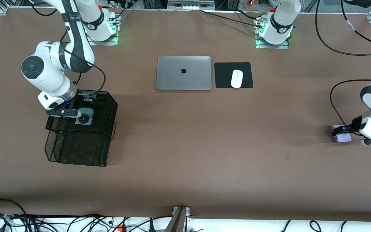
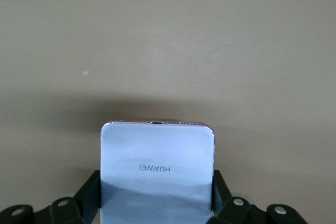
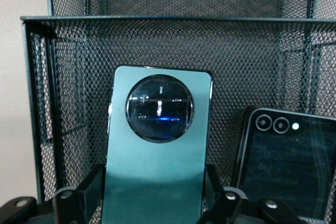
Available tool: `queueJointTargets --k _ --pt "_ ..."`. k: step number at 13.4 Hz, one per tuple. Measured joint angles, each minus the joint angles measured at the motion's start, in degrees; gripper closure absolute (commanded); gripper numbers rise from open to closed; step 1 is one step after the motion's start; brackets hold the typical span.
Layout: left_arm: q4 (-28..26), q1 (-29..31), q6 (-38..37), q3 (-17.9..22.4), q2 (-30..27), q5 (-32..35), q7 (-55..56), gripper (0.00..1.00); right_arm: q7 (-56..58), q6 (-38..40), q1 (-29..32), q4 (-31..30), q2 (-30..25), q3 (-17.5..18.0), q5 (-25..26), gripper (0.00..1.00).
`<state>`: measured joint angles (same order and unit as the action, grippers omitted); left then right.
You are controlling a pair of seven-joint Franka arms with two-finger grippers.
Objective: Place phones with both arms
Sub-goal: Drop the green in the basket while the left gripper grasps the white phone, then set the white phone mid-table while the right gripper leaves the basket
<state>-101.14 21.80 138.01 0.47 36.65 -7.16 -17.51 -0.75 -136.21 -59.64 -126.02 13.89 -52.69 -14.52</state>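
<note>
My right gripper [image 1: 81, 116] hangs over the black mesh basket [image 1: 75, 151], shut on the dark green phone [image 3: 157, 150]. That phone's round camera ring faces the wrist camera, and black fingers [image 3: 86, 190] press both of its long edges. The black phone [image 3: 286, 166] leans against the mesh inside the basket, beside the green one. At the left arm's end of the table, my left gripper [image 1: 340, 131] is low over the brown surface and shut on the pale lilac phone [image 2: 157, 161]. Its fingers [image 2: 90, 192] clamp the two sides. The same lilac phone [image 1: 344, 138] shows in the front view.
A closed grey laptop [image 1: 184, 73] lies near the robots' bases in the middle of the table. Beside it, a white mouse [image 1: 236, 78] rests on a black pad [image 1: 224, 75]. Black cables trail from the left arm.
</note>
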Motion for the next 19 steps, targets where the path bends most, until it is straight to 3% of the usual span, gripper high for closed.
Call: queueJointTargets --k 8,12,13,14,15,16,19 --pt "1.0 -10.8 -3.0 -0.5 -1.9 0.0 12.2 1.0 0.0 -10.6 -0.4 -3.2 0.0 0.4 -0.2 1.0" --pt "1.0 -22.1 -4.1 -1.0 -2.2 0.0 22.3 1.0 -0.2 -11.0 -0.6 -3.4 0.2 1.7 -2.7 0.93" --pt "1.0 -25.7 -4.5 -1.1 -2.2 0.0 26.1 1.0 -0.2 -11.0 -0.6 -3.4 0.4 1.8 -2.8 0.8" --pt "1.0 -29.3 -4.5 -1.2 -2.2 0.0 29.9 1.0 -0.2 -11.0 -0.6 -3.4 0.7 1.8 -2.9 0.34" --pt "1.2 -32.7 -4.5 -1.2 -2.2 0.0 33.7 1.0 -0.2 -11.0 -0.6 -3.4 0.8 1.8 -2.9 0.09" --pt "1.6 -36.2 -4.5 -1.2 -2.1 0.0 38.0 1.0 -0.2 -11.1 -0.6 -3.4 1.0 1.9 -2.9 0.01" --pt "5.7 -45.9 -4.6 -1.1 -0.1 0.0 49.4 1.0 -0.2 -11.6 -0.6 -3.3 1.1 2.0 -2.9 0.01"
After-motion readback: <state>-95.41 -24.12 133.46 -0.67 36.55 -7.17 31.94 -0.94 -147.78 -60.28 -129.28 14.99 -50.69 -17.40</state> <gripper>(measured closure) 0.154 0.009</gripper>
